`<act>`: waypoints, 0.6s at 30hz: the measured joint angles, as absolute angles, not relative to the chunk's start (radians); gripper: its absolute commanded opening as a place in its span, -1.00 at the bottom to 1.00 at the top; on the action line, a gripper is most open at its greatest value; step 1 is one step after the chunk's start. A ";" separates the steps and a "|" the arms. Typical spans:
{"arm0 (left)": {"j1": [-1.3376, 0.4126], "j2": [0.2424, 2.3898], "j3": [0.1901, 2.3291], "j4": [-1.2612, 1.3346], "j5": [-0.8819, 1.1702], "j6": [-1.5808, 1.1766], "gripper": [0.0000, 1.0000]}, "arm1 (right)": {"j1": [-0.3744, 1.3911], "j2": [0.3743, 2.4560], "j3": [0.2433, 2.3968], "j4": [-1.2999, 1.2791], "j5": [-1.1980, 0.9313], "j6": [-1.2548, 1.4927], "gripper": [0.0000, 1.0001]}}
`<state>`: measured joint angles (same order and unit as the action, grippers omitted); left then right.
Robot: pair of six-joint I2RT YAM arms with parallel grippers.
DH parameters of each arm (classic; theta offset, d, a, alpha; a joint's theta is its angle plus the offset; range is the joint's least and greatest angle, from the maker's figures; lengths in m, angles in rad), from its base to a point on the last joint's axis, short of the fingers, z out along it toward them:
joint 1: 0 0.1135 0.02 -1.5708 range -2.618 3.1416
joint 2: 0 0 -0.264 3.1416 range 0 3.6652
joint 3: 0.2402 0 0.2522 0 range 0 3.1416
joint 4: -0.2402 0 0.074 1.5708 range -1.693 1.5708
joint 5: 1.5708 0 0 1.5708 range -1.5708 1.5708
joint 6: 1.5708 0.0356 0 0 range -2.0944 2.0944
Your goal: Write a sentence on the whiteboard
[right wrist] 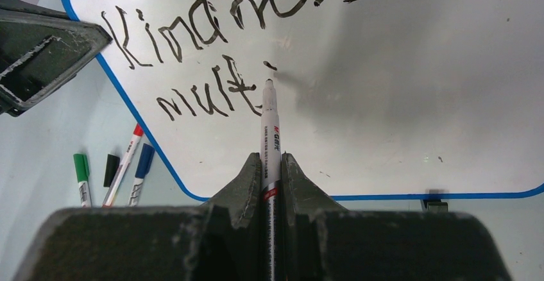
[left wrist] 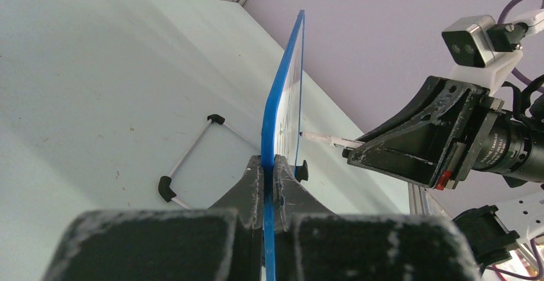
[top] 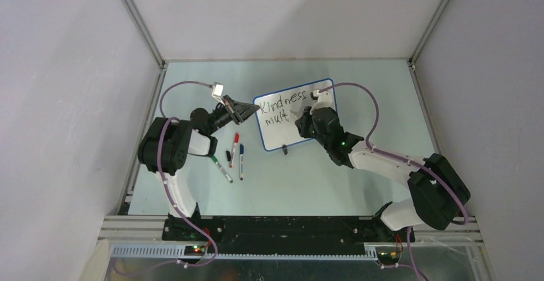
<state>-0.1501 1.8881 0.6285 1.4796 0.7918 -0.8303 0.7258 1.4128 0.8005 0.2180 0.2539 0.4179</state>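
While my left tool [left wrist: 269,165] is clamped on the thin blue rim of the small, glossy white whiteboard with rounded corners [top: 282,136], which stands tilted on the pale green tabletop [top: 359,88], my right tool [right wrist: 271,165] pinches a slim white plastic marker [right wrist: 270,127] between its matte black fingers [right wrist: 247,178]. Its dark tip touches the shiny face just right of the thin black handwritten sentence [right wrist: 192,34], reading "Kindness" over "mult". I see three slender pens [top: 235,153] lying near the board's lower left edge.

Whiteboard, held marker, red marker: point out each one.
whiteboard [top: 282,133], top view, bare white lower part.
held marker [right wrist: 270,136], right wrist view, barrel at the printed label.
red marker [right wrist: 125,164], right wrist view, middle of barrel.
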 measured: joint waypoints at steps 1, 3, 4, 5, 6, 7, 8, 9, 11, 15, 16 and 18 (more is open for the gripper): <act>-0.150 1.888 0.628 1.479 0.792 -0.830 -1.00 | 0.725 1.415 0.801 0.217 0.254 0.418 -1.00; -0.150 1.887 0.628 1.479 0.792 -0.830 -1.00 | 0.724 1.418 0.801 0.214 0.254 0.418 -1.00; -0.150 1.887 0.628 1.479 0.792 -0.830 -1.00 | 0.724 1.419 0.801 0.214 0.253 0.418 -1.00; -0.150 1.887 0.628 1.479 0.792 -0.830 -1.00 | 0.724 1.420 0.801 0.214 0.253 0.418 -1.00; -0.150 1.887 0.628 1.479 0.792 -0.830 -1.00 | 0.723 1.422 0.801 0.214 0.254 0.418 -1.00; -0.150 1.887 0.628 1.479 0.792 -0.830 -1.00 | 0.722 1.425 0.801 0.214 0.253 0.418 -1.00; -0.150 1.887 0.628 1.479 0.792 -0.830 -1.00 | 0.722 1.429 0.801 0.214 0.253 0.418 -1.00; -0.150 1.887 0.628 1.479 0.792 -0.830 -1.00 | 0.722 1.433 0.801 0.213 0.253 0.418 -1.00; -0.150 1.887 0.628 1.479 0.792 -0.830 -1.00 | 0.722 1.439 0.801 0.211 0.253 0.418 -1.00; -0.150 1.887 0.628 1.479 0.792 -0.830 -1.00 | 0.718 1.444 0.801 0.210 0.249 0.419 -1.00; -0.150 1.887 0.628 1.479 0.792 -0.830 -1.00 | 0.717 1.444 0.801 0.210 0.247 0.419 -1.00; -0.150 1.887 0.628 1.478 0.792 -0.830 -1.00 | 0.716 1.444 0.801 0.210 0.245 0.419 -1.00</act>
